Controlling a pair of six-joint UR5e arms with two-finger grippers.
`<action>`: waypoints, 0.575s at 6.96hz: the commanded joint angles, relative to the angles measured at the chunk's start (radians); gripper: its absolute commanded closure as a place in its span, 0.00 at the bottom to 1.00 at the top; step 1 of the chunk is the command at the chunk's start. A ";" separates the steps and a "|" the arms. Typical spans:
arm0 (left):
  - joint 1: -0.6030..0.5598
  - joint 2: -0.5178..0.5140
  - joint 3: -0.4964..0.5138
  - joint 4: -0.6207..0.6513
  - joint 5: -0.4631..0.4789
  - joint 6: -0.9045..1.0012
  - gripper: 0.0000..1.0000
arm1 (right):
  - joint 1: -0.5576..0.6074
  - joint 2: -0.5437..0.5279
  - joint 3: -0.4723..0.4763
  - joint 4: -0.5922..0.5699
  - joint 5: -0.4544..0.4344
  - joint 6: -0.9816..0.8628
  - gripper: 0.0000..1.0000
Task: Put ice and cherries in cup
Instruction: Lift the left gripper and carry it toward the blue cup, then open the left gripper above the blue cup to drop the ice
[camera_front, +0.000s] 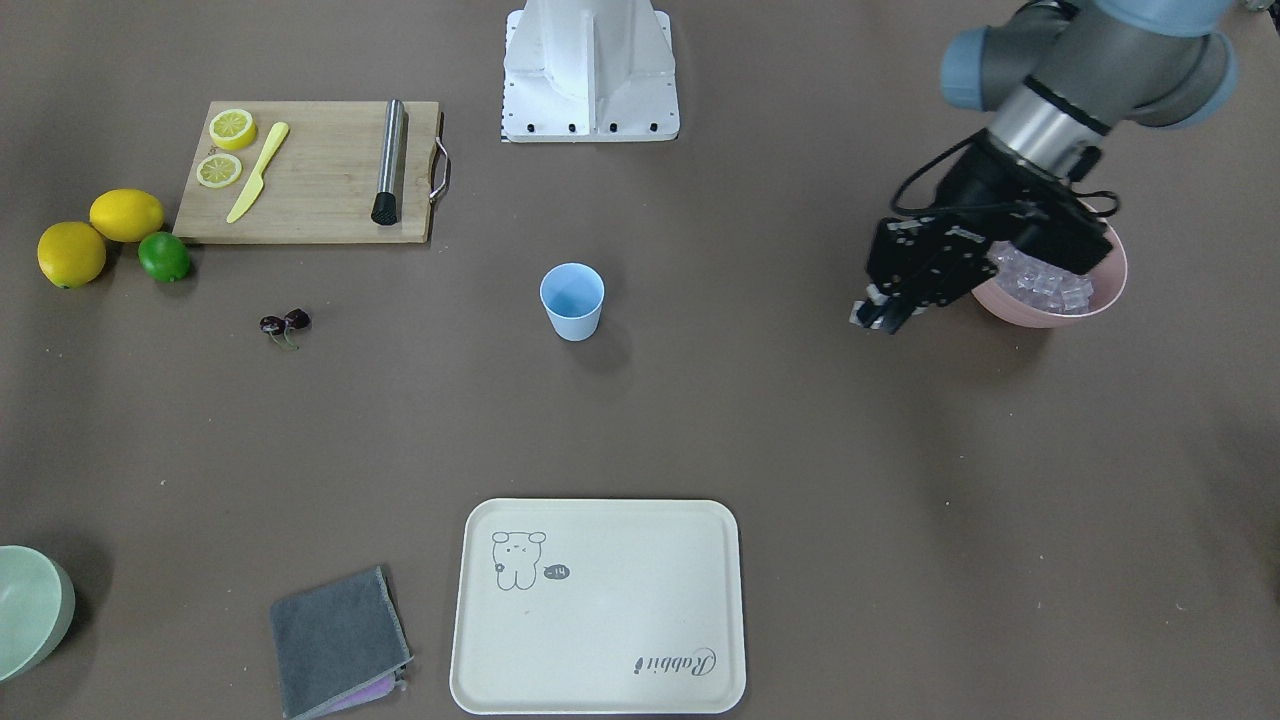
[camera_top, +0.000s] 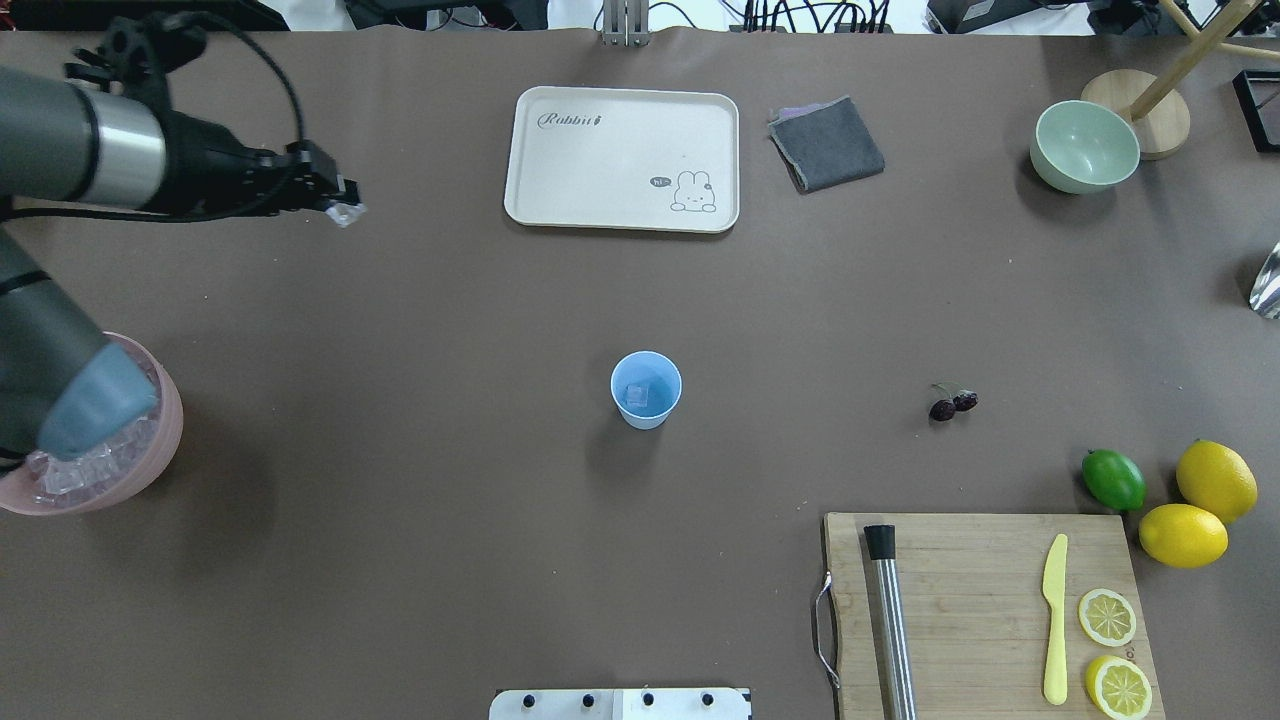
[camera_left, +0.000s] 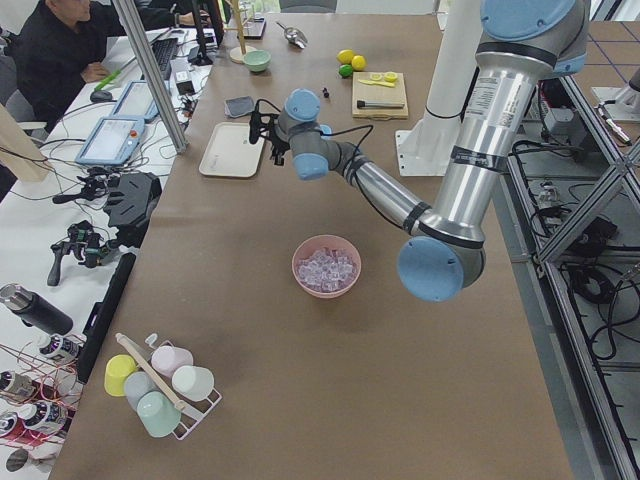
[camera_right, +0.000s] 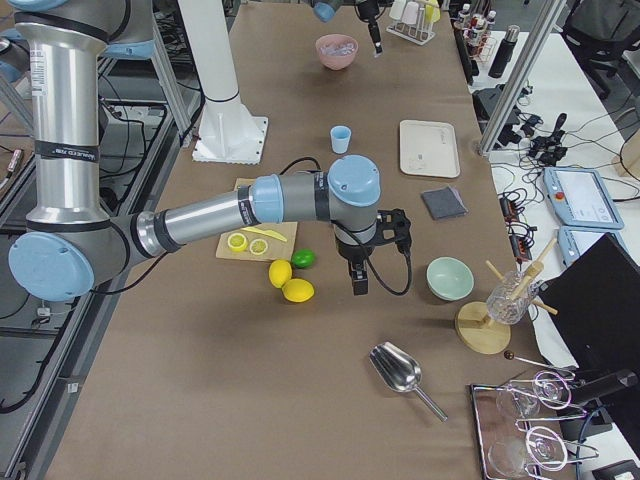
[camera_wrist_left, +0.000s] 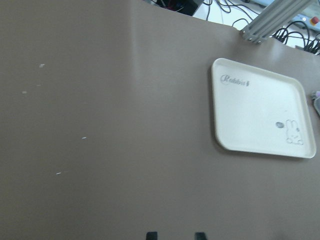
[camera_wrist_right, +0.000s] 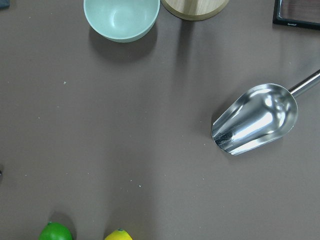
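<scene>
The light blue cup stands upright mid-table with one ice cube inside. More ice fills the pink bowl at the robot's left. My left gripper hangs above bare table, away from the bowl, shut on a clear ice cube; in the front-facing view the left gripper is beside the bowl. The cherries lie on the table to the cup's right. My right gripper shows only in the exterior right view, so I cannot tell whether it is open or closed.
A cream tray and a grey cloth lie at the far side. The wooden board carries lemon slices, a yellow knife and a steel muddler. A lime, two lemons, a green bowl and a metal scoop are at the right.
</scene>
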 joint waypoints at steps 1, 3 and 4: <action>0.237 -0.196 0.010 0.178 0.278 -0.095 1.00 | 0.001 -0.006 -0.001 0.004 0.000 0.000 0.00; 0.341 -0.259 0.100 0.166 0.424 -0.120 1.00 | 0.000 -0.009 0.001 0.005 0.000 -0.001 0.00; 0.372 -0.263 0.120 0.161 0.439 -0.126 1.00 | 0.000 -0.009 0.001 0.005 0.000 0.000 0.00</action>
